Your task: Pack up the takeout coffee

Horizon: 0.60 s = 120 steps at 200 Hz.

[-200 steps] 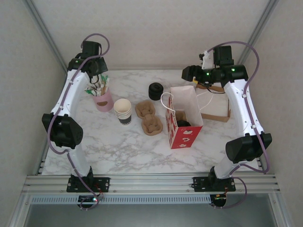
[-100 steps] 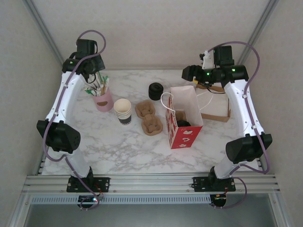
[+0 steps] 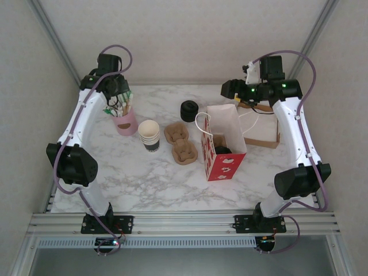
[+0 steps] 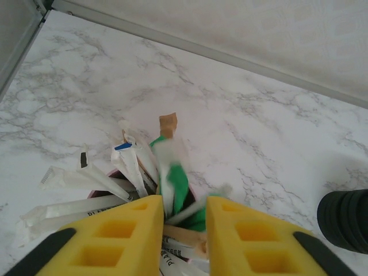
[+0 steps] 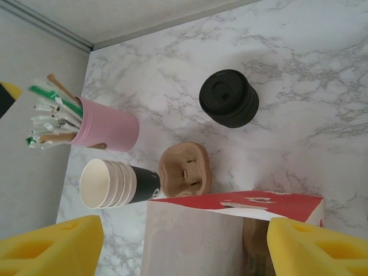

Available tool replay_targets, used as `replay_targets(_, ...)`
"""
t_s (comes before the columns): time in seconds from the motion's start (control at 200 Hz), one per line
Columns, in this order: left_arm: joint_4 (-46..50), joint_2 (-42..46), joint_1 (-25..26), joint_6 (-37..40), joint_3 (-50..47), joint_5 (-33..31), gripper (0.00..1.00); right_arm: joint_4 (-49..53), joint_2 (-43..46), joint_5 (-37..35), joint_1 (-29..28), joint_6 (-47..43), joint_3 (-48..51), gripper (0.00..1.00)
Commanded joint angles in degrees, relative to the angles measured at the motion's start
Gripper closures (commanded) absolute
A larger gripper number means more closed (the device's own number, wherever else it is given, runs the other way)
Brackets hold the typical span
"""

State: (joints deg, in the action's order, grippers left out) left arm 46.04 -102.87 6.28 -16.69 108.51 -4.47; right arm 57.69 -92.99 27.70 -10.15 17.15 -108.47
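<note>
Left gripper [image 4: 184, 202] hangs over pink cup [image 3: 125, 122] of stirrers [image 4: 137, 168], fingers narrowly parted; contact unclear through blur. Right gripper [image 5: 184, 244] gapes above white-marble tabletop [image 3: 132, 178]; pale walls [image 3: 190, 40] around.

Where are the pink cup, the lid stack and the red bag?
pink cup [image 5: 109, 125], right wrist view, on its side wall.
lid stack [image 5: 225, 92], right wrist view, on the top lid.
red bag [image 3: 224, 165], top external view, its front wall.

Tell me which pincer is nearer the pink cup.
Left. The left pincer hangs just above the pink cup; the right pincer is far off to the right, over the bag.
</note>
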Motion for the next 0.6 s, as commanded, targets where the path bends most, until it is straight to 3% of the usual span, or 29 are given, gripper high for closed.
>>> replay_targets(0.0, -0.4, 0.8, 0.3, 0.1, -0.8, 0.0, 0.71, 0.5, 2.3, 1.2, -0.1, 0.2, 0.6, 0.24)
replay_targets(0.275, -2.6, 0.4, -0.4, -0.1, -2.3, -0.1, 0.66, 0.4, 2.5, 1.2, -0.1, 0.2, 1.0, 0.24)
replay_targets(0.596, -2.4, -5.5, -1.5, -0.2, 3.5, 1.5, 0.75, 0.4, 2.2, 1.0, -0.2, -0.2, 1.1, 0.24)
